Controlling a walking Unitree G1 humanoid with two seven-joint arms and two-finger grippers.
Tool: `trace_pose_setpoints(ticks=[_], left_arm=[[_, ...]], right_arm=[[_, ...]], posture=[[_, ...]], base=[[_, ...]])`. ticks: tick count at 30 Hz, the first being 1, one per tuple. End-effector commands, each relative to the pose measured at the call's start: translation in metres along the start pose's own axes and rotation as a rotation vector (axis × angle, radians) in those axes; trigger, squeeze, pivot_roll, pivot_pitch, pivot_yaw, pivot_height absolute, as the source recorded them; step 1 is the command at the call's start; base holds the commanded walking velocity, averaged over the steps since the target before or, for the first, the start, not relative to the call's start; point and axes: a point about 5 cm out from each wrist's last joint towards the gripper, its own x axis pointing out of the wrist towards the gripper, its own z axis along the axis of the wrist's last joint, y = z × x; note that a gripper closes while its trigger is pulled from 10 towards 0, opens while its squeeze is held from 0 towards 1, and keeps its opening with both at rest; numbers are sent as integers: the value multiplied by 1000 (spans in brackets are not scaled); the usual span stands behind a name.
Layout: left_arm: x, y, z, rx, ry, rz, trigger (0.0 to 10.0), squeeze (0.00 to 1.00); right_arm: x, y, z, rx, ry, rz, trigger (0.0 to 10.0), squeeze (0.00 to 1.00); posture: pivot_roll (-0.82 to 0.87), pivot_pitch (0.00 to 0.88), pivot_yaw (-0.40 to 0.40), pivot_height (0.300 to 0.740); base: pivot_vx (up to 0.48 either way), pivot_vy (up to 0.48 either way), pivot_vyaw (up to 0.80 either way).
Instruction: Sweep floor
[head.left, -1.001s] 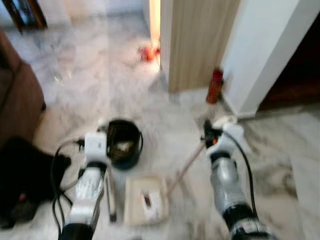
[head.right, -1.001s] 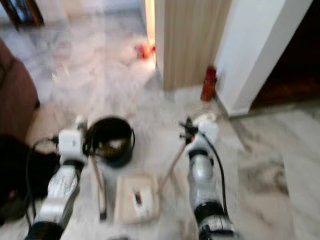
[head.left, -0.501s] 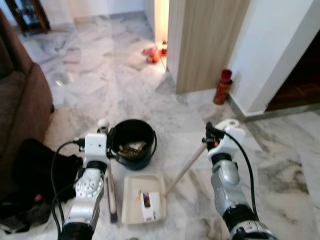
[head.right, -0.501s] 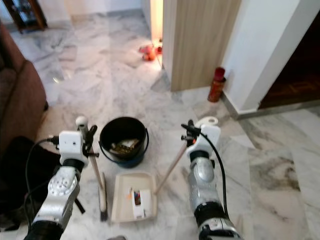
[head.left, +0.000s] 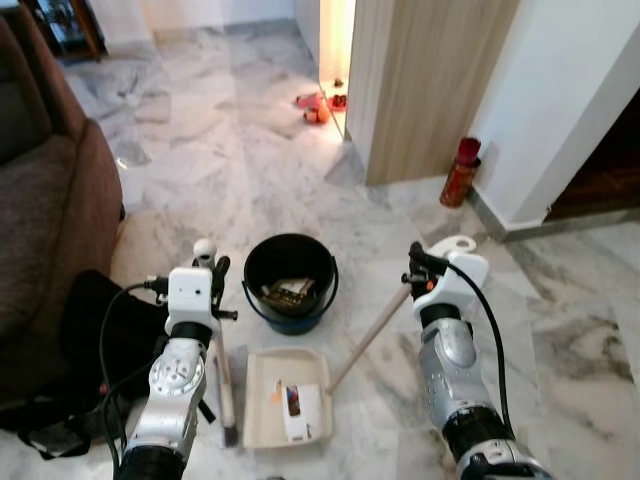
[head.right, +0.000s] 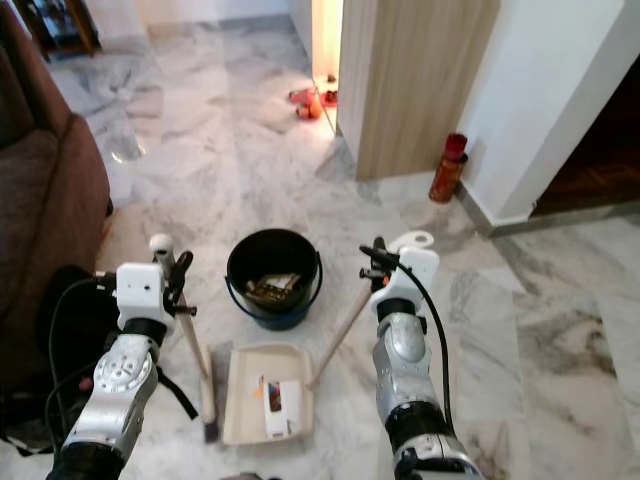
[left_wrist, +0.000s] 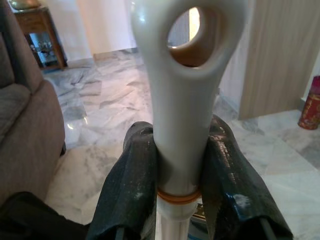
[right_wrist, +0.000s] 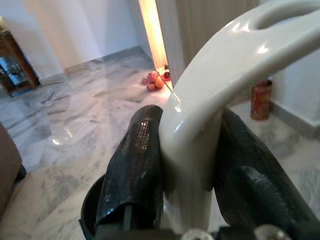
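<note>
My left gripper (head.left: 211, 268) is shut on the white top of a broom handle (left_wrist: 186, 105). The shaft (head.left: 222, 365) runs down to the floor beside the dustpan. My right gripper (head.left: 416, 270) is shut on the white loop grip (right_wrist: 200, 120) of the dustpan's long handle (head.left: 368, 338). The cream dustpan (head.left: 262, 412) lies flat on the marble between my arms with a few scraps (head.left: 296, 402) in it. A black bucket (head.left: 291, 283) holding litter stands just beyond the pan.
A brown sofa (head.left: 45, 200) stands at my left, with a black bag and cables (head.left: 75, 340) at its foot. Ahead right are a wooden panel (head.left: 430, 85), a red canister (head.left: 460, 172) and a white wall corner (head.left: 560, 110). Small red things (head.left: 318, 105) lie at the lit doorway.
The whole picture has shifted and gone from blurred to sharp, so the camera moved. Both grippers keep their hold; broom and dustpan stay where they were between the arms, but the bucket is now further right.
</note>
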Motion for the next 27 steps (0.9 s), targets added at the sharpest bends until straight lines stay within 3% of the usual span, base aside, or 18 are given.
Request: trace_pose_setpoints(ticks=[1, 8, 19, 27], left_arm=[[3, -1, 10, 16, -58, -8, 10000, 0], [2, -2, 10, 20, -57, -12, 10000, 0], [3, -2, 10, 22, -58, -18, 10000, 0], [2, -2, 10, 24, -55, -16, 10000, 0]], right_arm=[[5, -3, 13, 8, -64, -13, 10000, 0], [6, -4, 20, 10, -92, -21, 10000, 0], [13, -2, 50, 19, -204, -16, 10000, 0], [7, -4, 56, 15, -220, -9, 10000, 0]], posture=[[145, 48, 1, 740], [147, 36, 1, 740], [142, 40, 2, 740], [142, 50, 4, 740]], base=[[0, 0, 0], [0, 0, 0], [0, 0, 0], [0, 0, 0]])
